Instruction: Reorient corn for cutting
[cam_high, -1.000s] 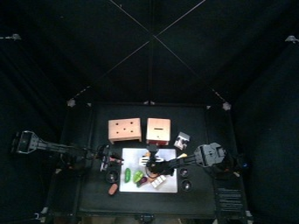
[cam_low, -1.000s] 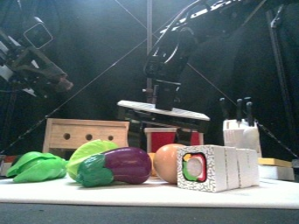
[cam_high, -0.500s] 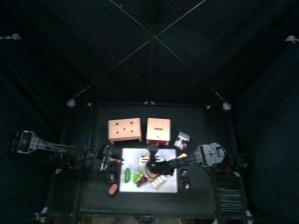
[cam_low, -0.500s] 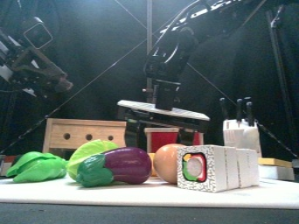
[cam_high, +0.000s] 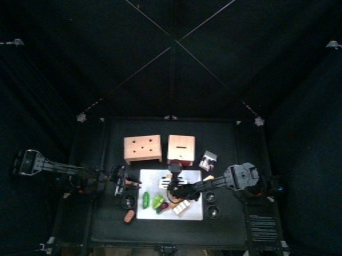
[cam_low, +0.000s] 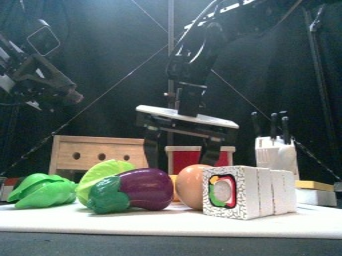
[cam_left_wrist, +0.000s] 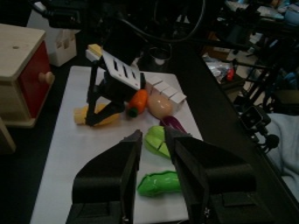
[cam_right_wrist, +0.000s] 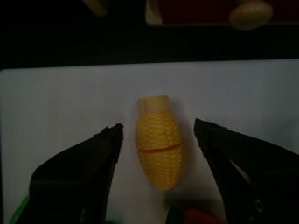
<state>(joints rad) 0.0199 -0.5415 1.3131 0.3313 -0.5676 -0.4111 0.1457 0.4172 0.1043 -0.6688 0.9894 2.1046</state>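
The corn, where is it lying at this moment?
In the right wrist view the corn lies on the white cutting board, between the open jaws of the right gripper, which hangs just above it.

Toy food and blocks on the table

On the white board: green pepper, purple eggplant, sushi roll at 3 o'clock of it. Wooden box and knife block stand behind.

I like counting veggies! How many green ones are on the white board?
2 green ones show: a dark green vegetable at the board's left end and a lighter green one beside the purple eggplant. More may hide behind the front food.
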